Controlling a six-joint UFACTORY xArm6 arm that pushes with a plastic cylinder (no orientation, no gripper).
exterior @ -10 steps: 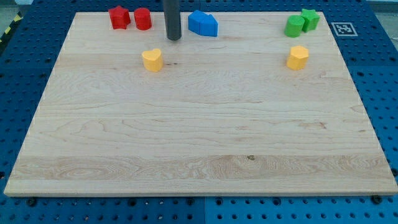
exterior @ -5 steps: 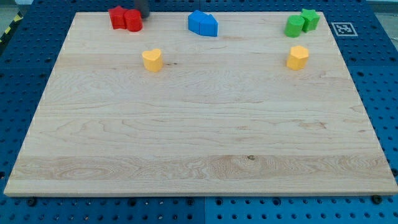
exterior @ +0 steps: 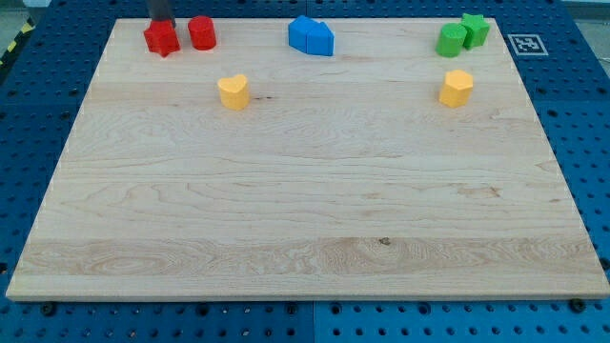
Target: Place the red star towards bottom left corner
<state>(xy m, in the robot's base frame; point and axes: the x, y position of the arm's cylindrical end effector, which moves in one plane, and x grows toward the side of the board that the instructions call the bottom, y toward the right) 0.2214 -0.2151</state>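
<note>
My tip (exterior: pixel 161 24) sits at the view's top left, right at the upper edge of the red star (exterior: pixel 162 38) and seemingly touching it; only the rod's short lower end shows, the rest runs out of frame. This arm carries no jaws, so there is nothing open or closed to report. The red star lies near the top left corner of the tabletop (exterior: pixel 305 210), with a red cylinder (exterior: pixel 201 33) just beside it on the view's right, a small gap between them. Below and right of those is a yellow heart-like block (exterior: pixel 233 91). Two blue blocks (exterior: pixel 312 36) touch each other at top centre. Two green blocks (exterior: pixel 462 34) sit together at top right, a second yellow block (exterior: pixel 457 88) just below them
</note>
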